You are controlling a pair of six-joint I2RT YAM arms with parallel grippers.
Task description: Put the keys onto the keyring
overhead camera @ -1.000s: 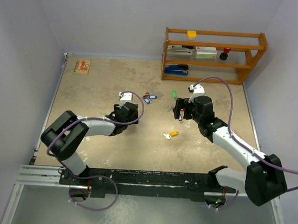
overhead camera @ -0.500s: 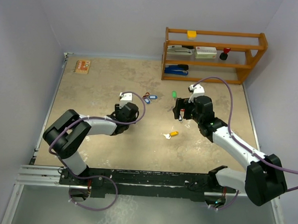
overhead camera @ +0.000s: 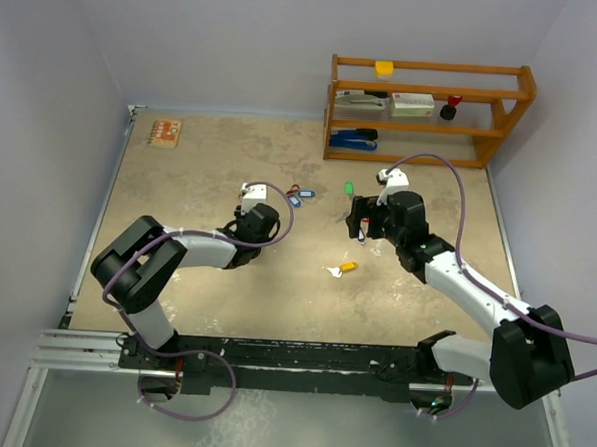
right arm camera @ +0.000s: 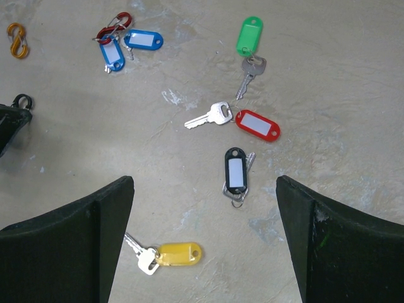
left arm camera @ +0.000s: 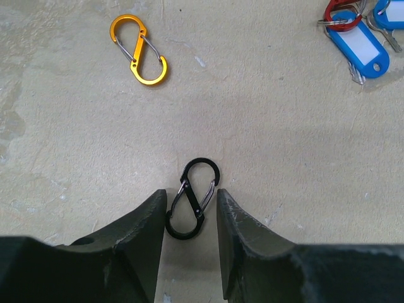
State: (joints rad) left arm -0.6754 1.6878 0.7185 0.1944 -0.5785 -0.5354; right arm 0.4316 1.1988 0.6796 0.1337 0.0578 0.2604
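Six small silver keys on oblong plastic tags lay spread over the beige, stone-patterned tabletop (overhead camera: 181, 177) beneath two black robot arms. The left gripper (left arm camera: 190, 197) had its two fingers drawn close about a black metal figure-8 clip (left arm camera: 201, 183), one finger at each side. Whether they pinched the clip could not be told.

From that clip, an orange metal figure-8 clip (left arm camera: 139, 49) lay well apart at eleven o'clock. At two o'clock, two blue-tagged silver keys (left arm camera: 358, 47) were bunched with a red metal clip (left arm camera: 341, 14). That made three clips in all: one black, one orange and one red.

The right gripper (right arm camera: 203, 186) hung wide open over the other four keys, holding nothing. In its wrist view, a green-tagged silver key (right arm camera: 250, 36) lay at twelve o'clock. A red-tagged silver key (right arm camera: 257, 125) lay near the centre, just beside the green one's blade tip. A black-tagged silver key (right arm camera: 235, 169) sat close at seven o'clock from the red tag. A yellow-tagged silver key (right arm camera: 180, 254) rested at six o'clock, between the gripper's fingers. The blue pair showed at ten o'clock in that view.

Seen from above, an orange-brown wooden shelf (overhead camera: 430, 110) with three tiers stood at one o'clock against the far wall.
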